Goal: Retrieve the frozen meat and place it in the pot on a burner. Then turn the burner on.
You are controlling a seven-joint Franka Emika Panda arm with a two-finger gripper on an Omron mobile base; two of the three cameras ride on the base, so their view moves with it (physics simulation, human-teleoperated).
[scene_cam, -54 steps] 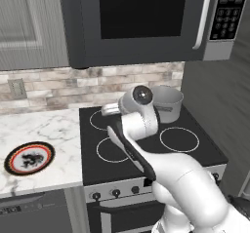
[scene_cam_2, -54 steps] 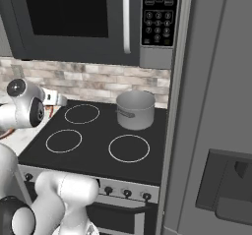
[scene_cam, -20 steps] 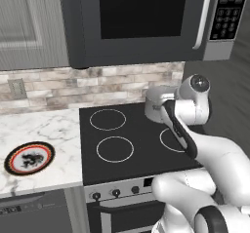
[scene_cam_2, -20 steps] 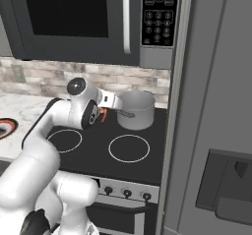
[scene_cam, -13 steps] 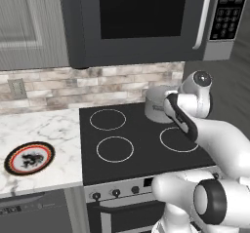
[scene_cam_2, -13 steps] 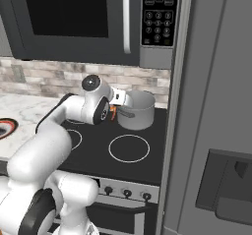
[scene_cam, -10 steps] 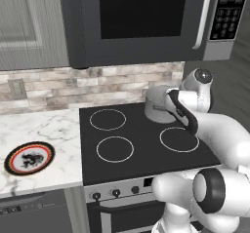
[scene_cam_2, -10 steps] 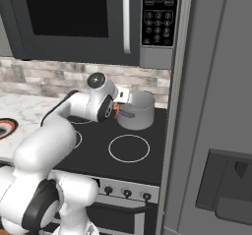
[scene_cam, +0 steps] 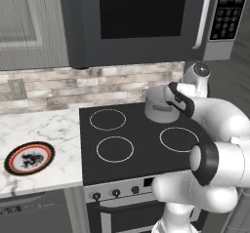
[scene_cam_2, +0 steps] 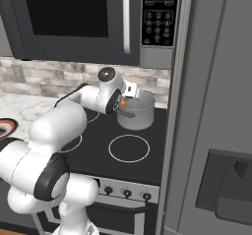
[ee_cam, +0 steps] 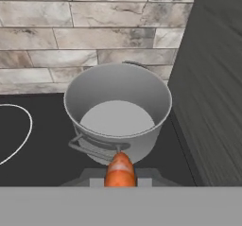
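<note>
Now, pincer [ee_cam: 120, 180] clamped on smooth orange-tan frozen meat [ee_cam: 120, 169] beside round grey metal pot [ee_cam: 118, 111].

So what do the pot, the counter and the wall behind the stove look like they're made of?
Pot: likely brushed metal, by its even matte grey and thin rim. Counter: polished marble or a look-alike, white with grey veins. Wall: stone or brick tile, with rough mottled grey-tan blocks and dark joints.
</note>
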